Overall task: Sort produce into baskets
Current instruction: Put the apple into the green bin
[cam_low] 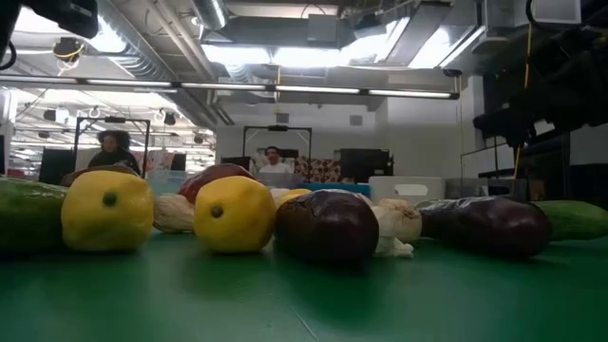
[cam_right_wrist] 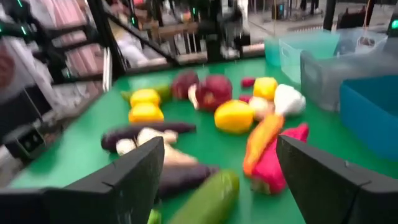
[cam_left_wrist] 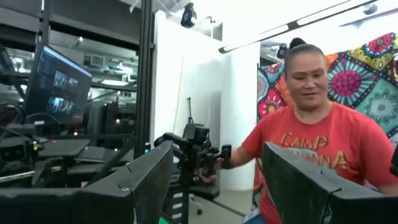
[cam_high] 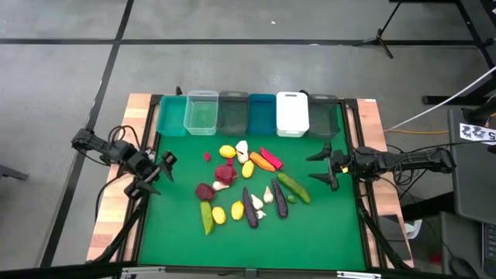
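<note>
While both arms wait at the green tabletop's [cam_high: 325, 232] sides, the spread, empty right end effector [cam_high: 322, 166] stands nearer the long green toy cucumber [cam_high: 294, 187], just outward of it, long axis slanting away. The left end effector [cam_high: 159, 172] is parted, empty. Plastic bins [cam_high: 256, 113] stay unfilled.

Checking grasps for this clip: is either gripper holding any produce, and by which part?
Nothing is held. The left gripper and right gripper are both open and empty.
</note>
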Robot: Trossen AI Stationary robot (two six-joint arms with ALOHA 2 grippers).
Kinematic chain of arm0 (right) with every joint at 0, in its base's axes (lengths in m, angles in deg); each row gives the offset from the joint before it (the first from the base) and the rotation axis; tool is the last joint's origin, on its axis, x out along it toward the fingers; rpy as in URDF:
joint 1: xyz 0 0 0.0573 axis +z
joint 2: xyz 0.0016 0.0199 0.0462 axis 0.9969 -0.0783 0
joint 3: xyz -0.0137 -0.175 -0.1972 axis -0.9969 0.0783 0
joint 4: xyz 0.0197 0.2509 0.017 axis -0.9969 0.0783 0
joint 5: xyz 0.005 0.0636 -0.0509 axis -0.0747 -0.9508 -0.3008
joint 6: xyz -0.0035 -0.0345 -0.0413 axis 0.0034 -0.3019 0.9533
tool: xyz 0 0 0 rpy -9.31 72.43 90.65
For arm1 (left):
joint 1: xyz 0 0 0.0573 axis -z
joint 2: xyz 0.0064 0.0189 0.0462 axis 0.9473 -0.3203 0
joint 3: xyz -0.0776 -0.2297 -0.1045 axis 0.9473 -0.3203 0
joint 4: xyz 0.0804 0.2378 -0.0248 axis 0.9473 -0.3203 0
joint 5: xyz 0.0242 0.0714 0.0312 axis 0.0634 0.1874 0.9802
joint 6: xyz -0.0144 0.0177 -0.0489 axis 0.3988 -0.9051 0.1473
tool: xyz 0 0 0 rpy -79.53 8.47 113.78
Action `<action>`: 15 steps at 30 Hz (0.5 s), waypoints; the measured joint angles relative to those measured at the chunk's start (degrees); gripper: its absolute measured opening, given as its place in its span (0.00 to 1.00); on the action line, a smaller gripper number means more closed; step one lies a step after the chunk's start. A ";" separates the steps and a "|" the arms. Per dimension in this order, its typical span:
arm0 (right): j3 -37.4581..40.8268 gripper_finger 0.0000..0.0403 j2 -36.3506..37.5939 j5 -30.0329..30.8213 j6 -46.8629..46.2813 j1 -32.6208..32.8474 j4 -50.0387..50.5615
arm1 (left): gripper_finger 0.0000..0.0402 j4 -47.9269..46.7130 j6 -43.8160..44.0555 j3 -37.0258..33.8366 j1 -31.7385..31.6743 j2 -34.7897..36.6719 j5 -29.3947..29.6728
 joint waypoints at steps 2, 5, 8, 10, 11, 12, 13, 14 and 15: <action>0.00 0.77 0.02 0.01 -0.72 0.00 -2.49 | 0.60 -0.25 0.82 0.00 0.00 0.00 0.00; 0.00 0.77 0.00 -0.07 -4.37 0.00 -5.42 | 0.60 -0.98 2.53 0.00 0.00 0.00 -0.01; 0.00 0.77 0.02 -0.17 -9.29 0.00 -7.44 | 0.60 -0.98 3.95 0.00 0.00 0.00 0.51; 0.01 0.77 0.00 0.24 -11.42 0.00 -8.59 | 0.60 -1.08 3.73 0.00 0.00 0.00 2.57; 0.00 0.77 0.02 0.77 -11.62 0.00 -9.25 | 0.60 -1.08 3.66 0.00 0.00 0.00 3.29; 0.00 0.77 0.02 1.54 -11.63 0.00 -9.67 | 0.60 -1.07 3.64 0.00 0.00 0.00 4.03; 0.00 0.77 0.02 2.34 -11.67 0.00 -9.64 | 0.60 -1.09 3.64 0.00 0.00 0.00 4.41; 0.02 0.77 0.00 3.25 -11.65 0.00 -9.57 | 0.60 -1.09 3.62 0.00 0.00 0.00 4.50; 0.02 0.77 0.02 3.90 -11.67 0.00 -9.57 | 0.60 -1.09 3.62 0.00 0.00 0.00 4.48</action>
